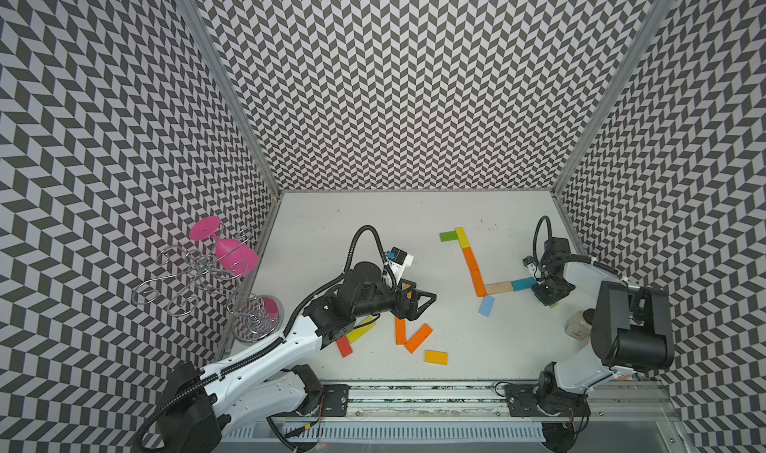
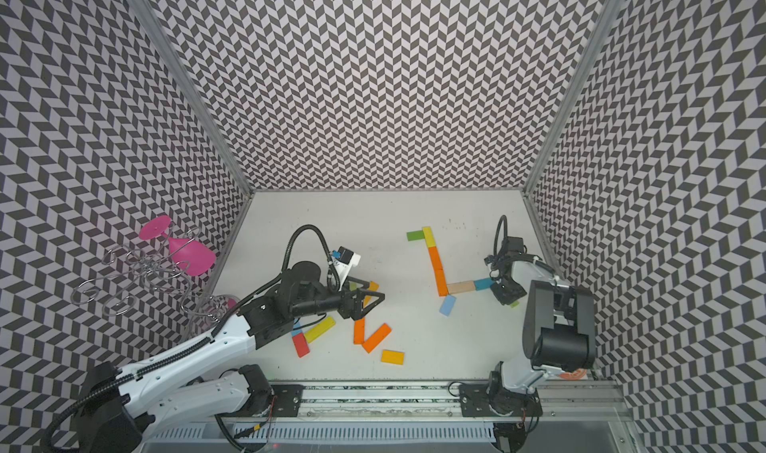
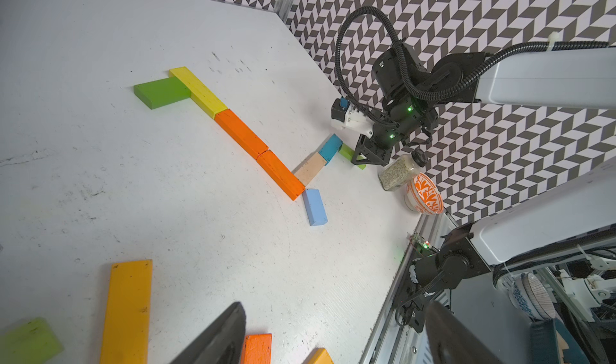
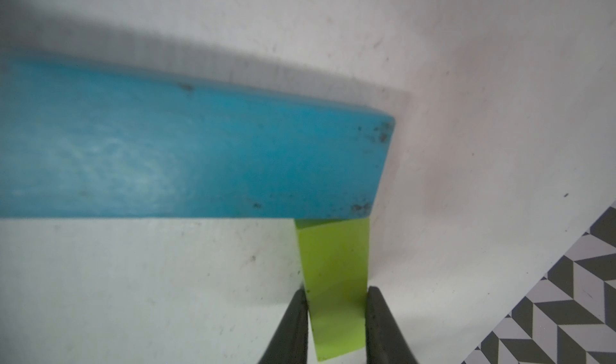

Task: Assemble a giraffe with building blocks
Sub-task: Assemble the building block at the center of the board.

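Two end effectors at work: the right end effector (image 4: 336, 290) pinches a lime-green rectangular wooden block (image 4: 333, 255), its far end touching the teal wooden block (image 4: 200, 152) near the white worktop's (image 1: 373, 214) right edge. The left end effector (image 3: 333, 309) hangs wide open by loose orange wooden blocks (image 1: 418, 338) toward the front edge.

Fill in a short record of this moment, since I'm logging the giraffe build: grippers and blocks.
left gripper: open, empty, over spare blocks
right gripper: shut on lime block, at teal block end
laid chain: green block, yellow block, orange blocks, tan block, teal block
beside chain: light blue block
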### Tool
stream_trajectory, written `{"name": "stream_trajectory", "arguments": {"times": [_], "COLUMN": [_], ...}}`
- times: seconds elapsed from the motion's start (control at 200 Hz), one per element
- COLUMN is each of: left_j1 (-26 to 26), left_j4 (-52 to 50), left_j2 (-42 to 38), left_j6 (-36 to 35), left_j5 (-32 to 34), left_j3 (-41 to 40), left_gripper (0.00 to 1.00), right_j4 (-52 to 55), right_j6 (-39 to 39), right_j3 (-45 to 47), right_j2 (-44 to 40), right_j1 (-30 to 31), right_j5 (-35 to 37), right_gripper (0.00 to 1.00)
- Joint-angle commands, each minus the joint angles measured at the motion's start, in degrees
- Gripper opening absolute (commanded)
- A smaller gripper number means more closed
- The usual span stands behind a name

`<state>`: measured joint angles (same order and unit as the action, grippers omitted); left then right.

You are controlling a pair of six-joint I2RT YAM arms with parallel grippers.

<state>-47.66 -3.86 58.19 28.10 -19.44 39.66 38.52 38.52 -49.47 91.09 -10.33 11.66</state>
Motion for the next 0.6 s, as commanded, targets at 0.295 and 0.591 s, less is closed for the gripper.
{"name": "stream_trajectory", "arguments": {"times": [0.295,0.591], "left_j1": [-0.3,-0.3], "left_j4": [1.6,1.6], "left_j2": [0.0,-0.1], "left_j6": [-0.5,-0.6], "left_j5": [-0.5,-0.6], "left_j3": [-0.5,-0.5], "left_gripper": [0.85,0.85], "right_j4": [-0.7,0.3], "right_j6": [-0.4,-0.1], "right_j3": [-0.7,-2.1], "right_j2": [1.1,1.2], "right_j1": [0.0,0.0], "right_j5": [-2.7,-3.4], "right_gripper": [0.29,0.38]}}
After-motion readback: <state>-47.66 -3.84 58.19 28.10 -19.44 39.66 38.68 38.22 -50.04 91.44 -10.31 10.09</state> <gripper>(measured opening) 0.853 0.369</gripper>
